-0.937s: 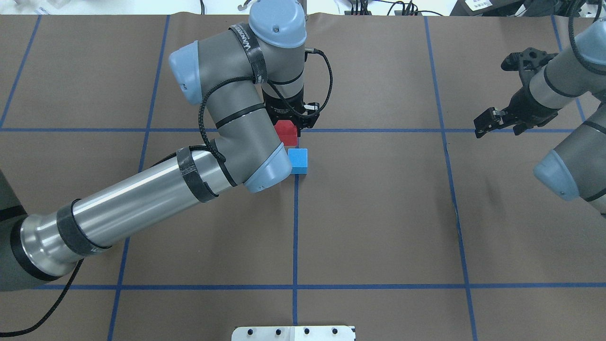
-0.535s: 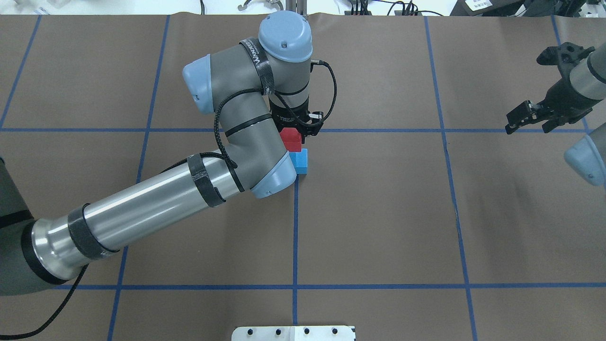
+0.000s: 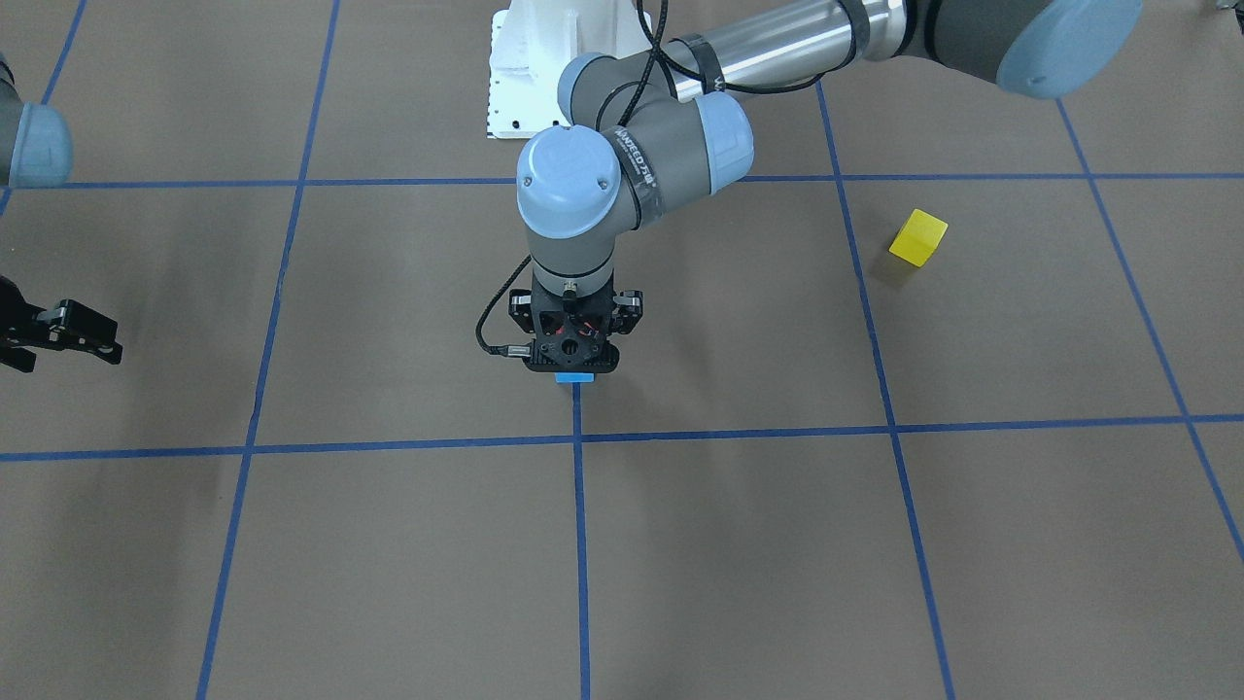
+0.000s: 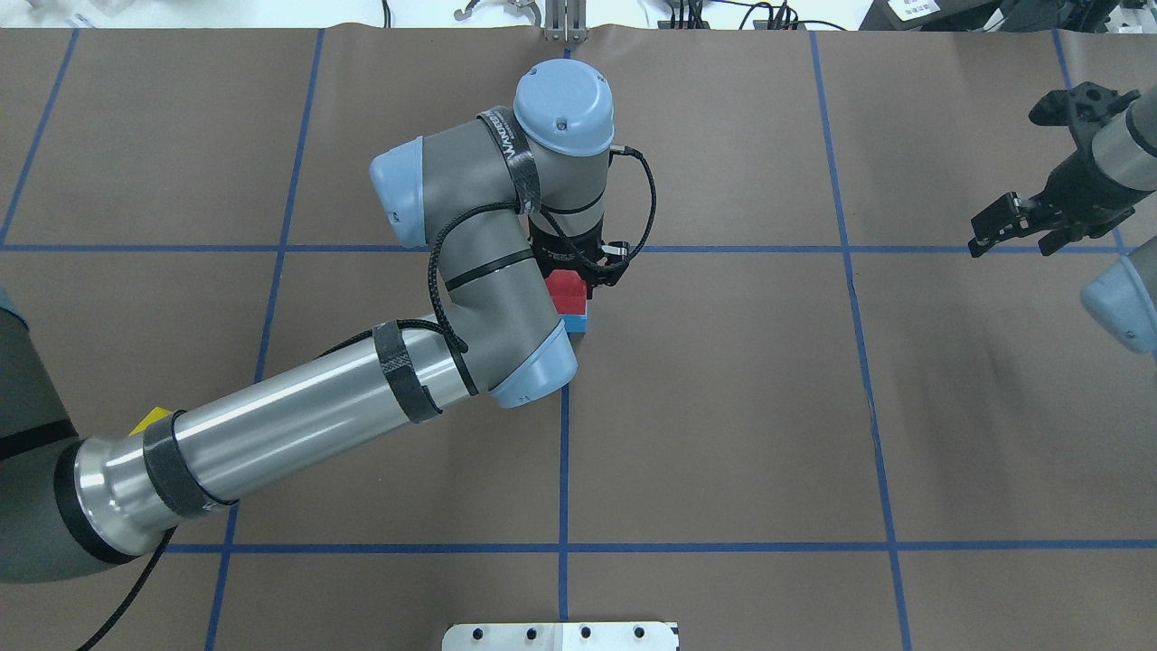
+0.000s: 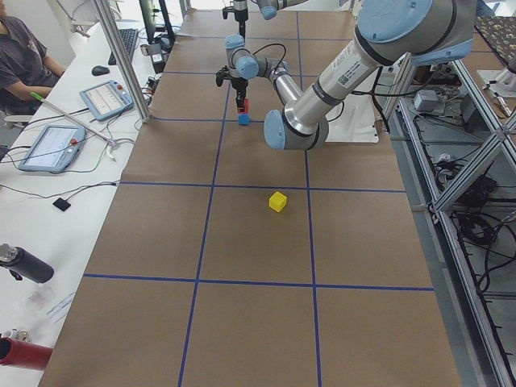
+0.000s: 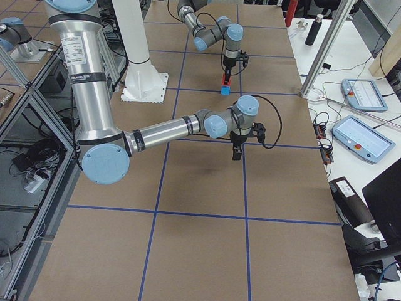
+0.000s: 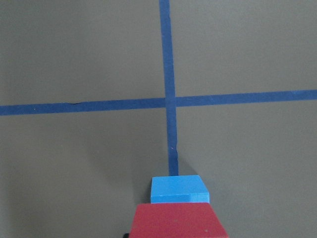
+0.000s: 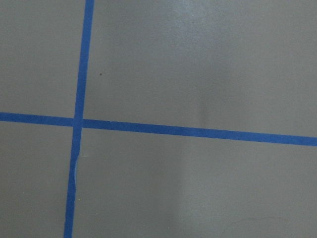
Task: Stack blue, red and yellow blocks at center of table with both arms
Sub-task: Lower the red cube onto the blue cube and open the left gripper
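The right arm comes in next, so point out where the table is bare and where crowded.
Bare: the table squares between the centre tape line and the right hand, on the robot's right. Crowded: the centre, where the left hand holds the red block over the blue block, and the left half, crossed by that arm, with the yellow block.

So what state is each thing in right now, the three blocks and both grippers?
Red block: held by the left gripper, directly over the blue block; whether they touch, cannot tell.
Blue block: on the table, under the red block.
Yellow block: on the table alone, apart from the others.
Left gripper: shut on the red block.
Right gripper: open, empty, off to the side.
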Action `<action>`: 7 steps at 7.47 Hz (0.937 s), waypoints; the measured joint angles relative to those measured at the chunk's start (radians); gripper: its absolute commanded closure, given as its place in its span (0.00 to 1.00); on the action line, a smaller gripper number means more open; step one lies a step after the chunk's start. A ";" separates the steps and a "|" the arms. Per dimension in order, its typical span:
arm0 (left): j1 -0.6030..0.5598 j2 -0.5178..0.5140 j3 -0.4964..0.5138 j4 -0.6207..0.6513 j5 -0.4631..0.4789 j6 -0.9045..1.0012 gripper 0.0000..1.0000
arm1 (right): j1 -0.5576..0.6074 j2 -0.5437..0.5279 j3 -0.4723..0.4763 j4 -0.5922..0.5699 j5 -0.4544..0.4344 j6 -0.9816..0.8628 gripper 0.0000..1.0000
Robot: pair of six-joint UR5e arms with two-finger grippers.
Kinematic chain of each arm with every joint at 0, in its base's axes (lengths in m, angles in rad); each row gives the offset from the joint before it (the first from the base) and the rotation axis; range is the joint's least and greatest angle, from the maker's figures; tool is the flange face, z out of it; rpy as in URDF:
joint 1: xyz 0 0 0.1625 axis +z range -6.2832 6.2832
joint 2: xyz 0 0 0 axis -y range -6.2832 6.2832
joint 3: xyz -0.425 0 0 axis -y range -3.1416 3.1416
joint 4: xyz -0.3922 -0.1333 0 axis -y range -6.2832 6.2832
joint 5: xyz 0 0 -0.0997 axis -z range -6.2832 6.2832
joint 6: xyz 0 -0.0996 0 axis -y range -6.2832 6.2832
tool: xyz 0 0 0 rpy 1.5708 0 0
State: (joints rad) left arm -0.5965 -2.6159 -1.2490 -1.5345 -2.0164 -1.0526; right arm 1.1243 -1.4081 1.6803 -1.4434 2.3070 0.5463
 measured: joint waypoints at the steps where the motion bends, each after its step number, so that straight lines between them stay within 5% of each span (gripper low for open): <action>1: 0.002 0.000 0.007 -0.016 0.008 0.001 1.00 | 0.000 0.000 -0.001 0.000 0.000 0.001 0.01; 7: 0.009 0.001 0.027 -0.044 0.028 -0.009 1.00 | -0.001 0.008 -0.010 0.000 -0.003 0.005 0.01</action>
State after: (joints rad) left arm -0.5870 -2.6150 -1.2222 -1.5787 -1.9881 -1.0621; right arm 1.1229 -1.3998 1.6706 -1.4435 2.3043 0.5517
